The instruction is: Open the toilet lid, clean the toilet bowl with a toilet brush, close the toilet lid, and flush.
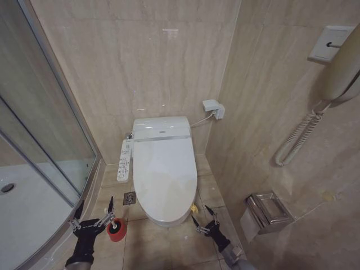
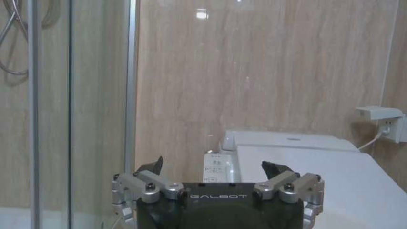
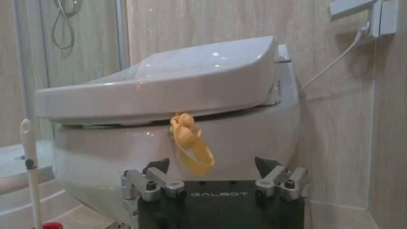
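Note:
The toilet lid (image 1: 165, 169) is down over the white toilet bowl (image 3: 121, 162), and a yellow tag (image 3: 188, 143) hangs from its right edge, toward the front. The narrow button panel (image 1: 124, 160) runs along the bowl's left side. The toilet brush (image 3: 29, 176) stands with its white handle upright in the red cup (image 1: 117, 230) on the floor, left of the bowl's front. My left gripper (image 1: 94, 212) is open just left of the cup, pointing at the wall. My right gripper (image 1: 202, 216) is open low at the bowl's front right, facing the yellow tag and apart from it.
A curved glass shower enclosure (image 1: 50, 146) borders the left. On the right wall hang a phone (image 1: 340, 67) with a coiled cord and a metal paper holder (image 1: 269, 211). A wall socket (image 1: 214, 107) sits behind the toilet. A floor drain (image 1: 129, 198) lies beside the bowl.

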